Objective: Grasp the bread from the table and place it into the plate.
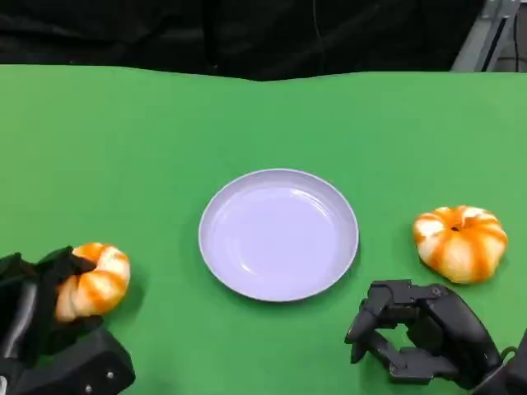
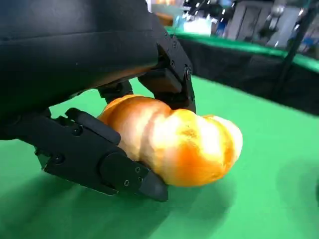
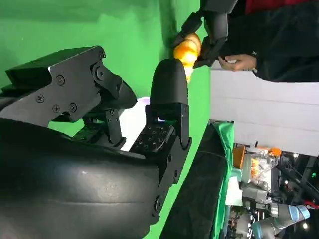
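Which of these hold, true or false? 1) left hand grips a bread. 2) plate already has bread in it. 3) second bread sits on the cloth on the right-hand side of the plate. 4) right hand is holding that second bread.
1) True: the left hand grips the bread, fingers closed around it.
2) False: the plate holds nothing; it sits on the green table between the two breads.
3) True: the second bread lies on the table to the plate's right, apart from it.
4) False: the right hand holds nothing, just short of the second bread.
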Robot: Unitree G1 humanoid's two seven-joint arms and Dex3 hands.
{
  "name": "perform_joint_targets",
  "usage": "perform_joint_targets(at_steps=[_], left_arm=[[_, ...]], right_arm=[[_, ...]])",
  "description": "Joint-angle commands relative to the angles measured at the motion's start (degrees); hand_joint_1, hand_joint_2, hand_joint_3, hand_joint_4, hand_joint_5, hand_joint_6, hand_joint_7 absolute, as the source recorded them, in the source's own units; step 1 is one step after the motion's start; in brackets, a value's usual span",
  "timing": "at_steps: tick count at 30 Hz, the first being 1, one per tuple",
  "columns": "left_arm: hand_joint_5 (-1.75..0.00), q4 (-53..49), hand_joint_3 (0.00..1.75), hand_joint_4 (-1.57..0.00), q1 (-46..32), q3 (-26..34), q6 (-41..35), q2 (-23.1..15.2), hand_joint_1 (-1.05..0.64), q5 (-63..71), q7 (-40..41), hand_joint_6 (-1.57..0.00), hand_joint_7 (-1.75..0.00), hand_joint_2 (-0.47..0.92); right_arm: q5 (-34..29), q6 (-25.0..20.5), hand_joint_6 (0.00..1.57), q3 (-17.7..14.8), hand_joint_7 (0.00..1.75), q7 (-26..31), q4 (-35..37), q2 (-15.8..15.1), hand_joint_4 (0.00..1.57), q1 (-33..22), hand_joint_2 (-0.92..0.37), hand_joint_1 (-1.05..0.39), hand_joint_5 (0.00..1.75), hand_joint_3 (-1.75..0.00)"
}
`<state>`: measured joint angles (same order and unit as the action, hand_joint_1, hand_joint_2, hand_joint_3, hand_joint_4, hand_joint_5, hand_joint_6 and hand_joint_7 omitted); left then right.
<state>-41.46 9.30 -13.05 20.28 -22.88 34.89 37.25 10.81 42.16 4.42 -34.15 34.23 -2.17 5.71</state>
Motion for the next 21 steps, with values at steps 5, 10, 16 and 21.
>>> perform_joint_targets(at_steps=[5, 10, 16, 21], left_arm=[[-1.45, 4.02, 0.0, -0.52, -2.18, 0.62, 2.24, -1.13, -0.03, 1.17, 4.08, -0.69, -1.04, 0.86], [-1.36, 7.87, 0.0, -0.57, -3.54, 0.65, 4.5, -1.25, -0.04, 2.37, 5.03, -0.72, -0.97, 0.85], [-1.29, 15.39, 0.0, -0.62, -5.49, 0.76, 5.25, 0.04, -0.02, 2.41, 3.17, -0.78, -0.88, 0.83], [-1.32, 19.19, 0.0, -0.61, -5.63, -0.25, 5.31, 1.32, 0.0, 3.89, 2.72, -0.78, -0.87, 0.83]], right_arm=[[0.44, -0.52, 0.9, -0.6, 1.0, 0.11, -0.72, -0.46, 0.86, -0.19, -0.68, 0.09, 1.36, -0.92], [0.71, -0.26, 0.89, -0.61, 1.0, -0.25, -0.67, -0.41, 0.85, -0.23, -0.68, 0.1, 1.37, -0.94], [0.98, -1.05, 0.89, -0.75, 1.02, -0.38, -1.05, -0.66, 0.85, -0.27, -0.67, 0.1, 1.38, -0.96], [0.7, -1.01, 0.88, -0.96, 1.02, -0.5, -0.89, -1.12, 0.84, -0.11, -0.66, 0.11, 1.39, -0.98]])
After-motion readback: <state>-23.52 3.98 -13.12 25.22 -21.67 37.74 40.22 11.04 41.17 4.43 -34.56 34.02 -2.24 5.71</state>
